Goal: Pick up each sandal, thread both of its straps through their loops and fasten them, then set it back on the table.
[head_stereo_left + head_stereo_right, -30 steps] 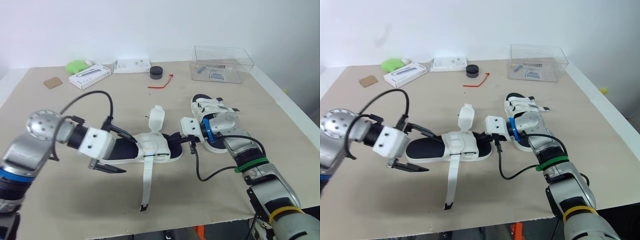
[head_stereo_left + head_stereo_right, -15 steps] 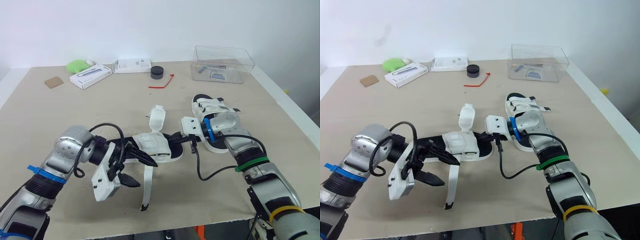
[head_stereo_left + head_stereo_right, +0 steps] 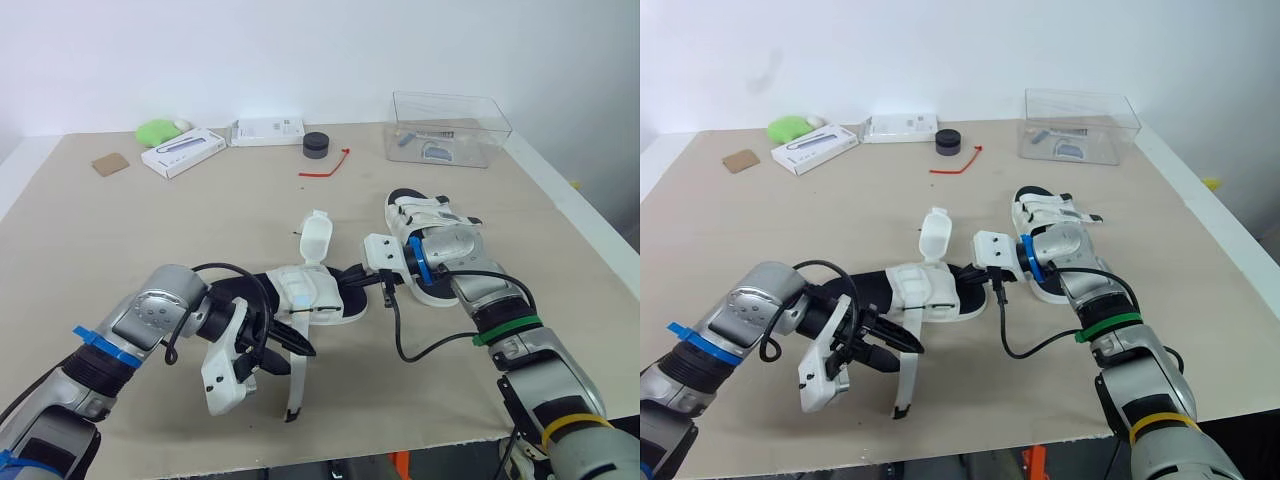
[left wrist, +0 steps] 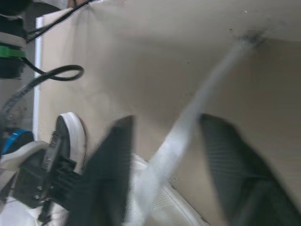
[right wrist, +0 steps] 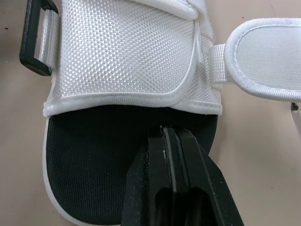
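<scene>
A white sandal (image 3: pixel 305 292) with a black footbed lies in the middle of the table. Its short strap (image 3: pixel 315 238) sticks up and its long strap (image 3: pixel 296 375) trails toward the front edge. My left gripper (image 3: pixel 285 345) is at the middle of that long strap. In the left wrist view its fingers (image 4: pixel 113 160) stand apart, with the strap (image 4: pixel 188 127) between them untouched. My right gripper (image 5: pixel 171 136) is shut, its tips resting on the sandal's footbed (image 5: pixel 94 155) at the toe end. A second white sandal (image 3: pixel 432 222) lies to the right with its straps across it.
At the back stand a clear plastic box (image 3: pixel 450 128), a black puck (image 3: pixel 317 145), a red tie (image 3: pixel 325 168), two white boxes (image 3: pixel 180 152) (image 3: pixel 265 131), a green object (image 3: pixel 153 131) and a brown card (image 3: pixel 108 163). The table's front edge is close behind the long strap's end.
My left arm swung from the sandal's heel side round to the front. Its fingers have narrowed around the long strap. The right arm and both sandals stayed put.
</scene>
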